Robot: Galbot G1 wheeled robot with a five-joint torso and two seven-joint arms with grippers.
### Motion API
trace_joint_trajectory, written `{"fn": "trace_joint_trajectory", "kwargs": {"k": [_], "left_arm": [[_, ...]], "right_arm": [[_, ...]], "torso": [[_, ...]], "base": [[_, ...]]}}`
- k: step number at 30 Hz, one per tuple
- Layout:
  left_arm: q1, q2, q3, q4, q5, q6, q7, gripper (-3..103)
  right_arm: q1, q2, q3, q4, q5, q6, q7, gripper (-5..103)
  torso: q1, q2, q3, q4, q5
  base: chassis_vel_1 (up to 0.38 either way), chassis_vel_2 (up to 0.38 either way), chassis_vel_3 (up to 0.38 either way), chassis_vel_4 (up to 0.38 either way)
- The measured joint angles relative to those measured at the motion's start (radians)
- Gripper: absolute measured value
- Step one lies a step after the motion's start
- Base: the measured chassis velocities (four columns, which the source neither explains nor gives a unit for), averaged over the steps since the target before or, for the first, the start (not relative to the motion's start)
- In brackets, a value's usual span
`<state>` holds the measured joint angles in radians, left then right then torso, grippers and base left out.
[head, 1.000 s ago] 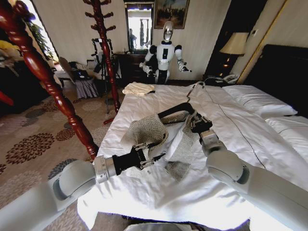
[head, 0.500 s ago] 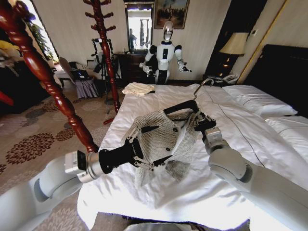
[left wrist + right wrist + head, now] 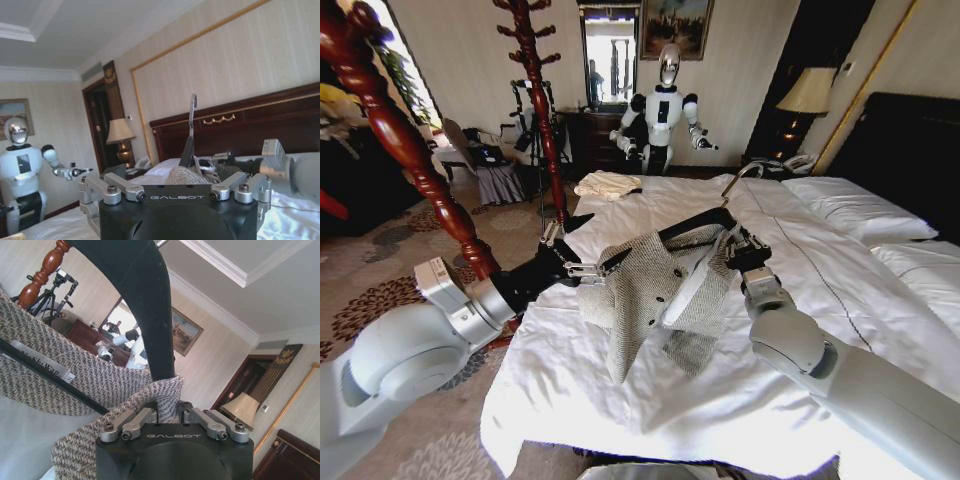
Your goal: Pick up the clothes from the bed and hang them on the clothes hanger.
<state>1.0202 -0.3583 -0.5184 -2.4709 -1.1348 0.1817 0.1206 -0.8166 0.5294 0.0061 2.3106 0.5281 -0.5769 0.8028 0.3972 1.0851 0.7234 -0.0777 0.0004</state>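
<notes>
The jacket [image 3: 655, 290] hangs draped on the black hanger [image 3: 695, 222] above the white bed [image 3: 840, 290], its hem trailing down onto the duvet. The right gripper [image 3: 745, 247] is at the hanger's right shoulder; in the right wrist view its fingers [image 3: 135, 420] are closed on the hanger [image 3: 145, 305] with knit fabric [image 3: 100, 385] bunched around them. The left gripper [image 3: 582, 270] reaches in from the left at the jacket's left shoulder edge, and its fingers [image 3: 117, 187] stand spread open in the left wrist view, with the jacket collar [image 3: 187, 176] and the hanger hook [image 3: 191, 120] just beyond them. The front of the jacket falls open, showing the white lining [image 3: 685, 290]. A small cream cloth [image 3: 607, 184] lies near the far corner of the bed, well apart from the jacket. A reddish wooden pole [image 3: 410, 150] stands beside the bed on the left.
</notes>
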Motion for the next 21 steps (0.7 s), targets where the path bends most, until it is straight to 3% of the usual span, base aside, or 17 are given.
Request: {"fn": "trace_joint_trajectory", "kwargs": {"k": [1,4,5,12,16,18,19,21], "left_arm": [[0.0,0.0,0.0,0.0,0.0,0.0,0.0,100],[-0.047,0.002,0.043,0.064,-0.062,-0.011,0.17,100],[-0.058,-0.002,0.052,0.075,-0.08,-0.008,0.19,100],[-0.103,-0.04,0.099,0.11,-0.106,0.027,0.163,101],[-0.09,-0.051,0.118,0.1,-0.076,0.043,0.135,82],[-0.087,-0.052,0.12,0.096,-0.066,0.046,0.127,82],[-0.084,-0.052,0.122,0.092,-0.05,0.049,0.119,72],[-0.08,-0.05,0.122,0.087,-0.026,0.052,0.11,78]], "right_arm": [[0.0,0.0,0.0,0.0,0.0,0.0,0.0,18],[0.003,0.0,0.0,-0.002,-0.043,0.028,-0.031,18],[0.002,0.0,-0.001,-0.004,-0.053,0.033,-0.036,18],[-0.01,0.002,-0.011,-0.016,-0.102,0.04,-0.045,18],[-0.005,0.007,-0.022,-0.018,-0.142,0.041,-0.047,18],[0.001,0.008,-0.026,-0.018,-0.147,0.041,-0.047,18],[0.005,0.009,-0.03,-0.018,-0.149,0.04,-0.048,18],[0.007,0.01,-0.034,-0.018,-0.152,0.038,-0.048,18]], "torso": [[0.0,0.0,0.0,0.0,0.0],[0.0,0.0,0.0,-0.0003,-0.0005],[0.0,0.0,0.0,-0.0001,-0.0005],[0.0,0.0,0.0,-0.0002,-0.0004],[0.0,0.0,0.0,-0.0002,-0.0003],[0.0,0.0,0.0,0.0,-0.0004],[0.0,0.0,0.0,0.0001,-0.0005],[0.0,0.0,0.0,-0.0001,-0.0003]], "base": [[0.0,0.0,0.0,0.0],[0.0,0.0,0.0,0.0],[0.0,0.0,0.0,0.0],[0.0,0.0,0.0,0.0],[0.0,0.0,0.0,0.0],[0.0,0.0,0.0,0.0],[0.0,0.0,0.0,0.0],[0.0,0.0,0.0,0.0]]}}
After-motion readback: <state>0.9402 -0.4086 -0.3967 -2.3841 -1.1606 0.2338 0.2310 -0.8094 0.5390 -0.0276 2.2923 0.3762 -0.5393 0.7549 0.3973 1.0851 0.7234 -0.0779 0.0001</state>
